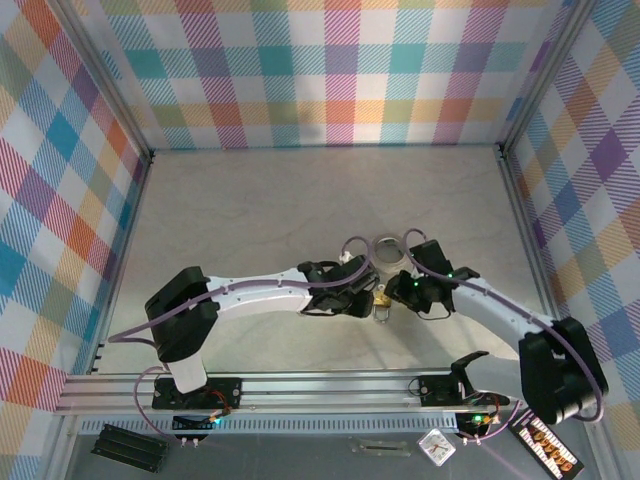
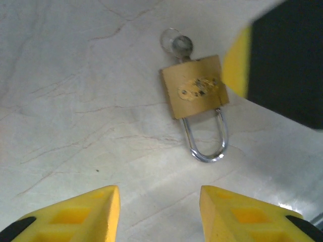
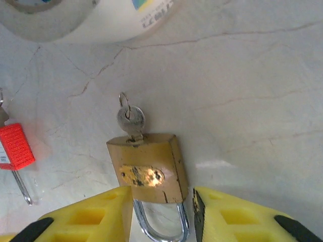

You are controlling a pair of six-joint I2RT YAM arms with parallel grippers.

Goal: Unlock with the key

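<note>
A brass padlock (image 3: 149,169) lies flat on the pale table with a silver key (image 3: 131,120) stuck in its keyhole; the steel shackle (image 3: 161,229) points toward my right gripper. My right gripper (image 3: 162,217) is open, its yellow fingers on either side of the lock's shackle end, with a small gap on the right side. My left gripper (image 2: 160,212) is open over bare table, short of the padlock (image 2: 194,86) and its key (image 2: 181,46). In the top view both grippers (image 1: 355,298) (image 1: 400,292) meet around the padlock (image 1: 382,303).
A white tape roll (image 3: 75,15) stands just beyond the key and appears as a ring in the top view (image 1: 385,247). A small red padlock (image 3: 15,146) lies left of the brass one. Checkered walls (image 1: 320,70) enclose the table.
</note>
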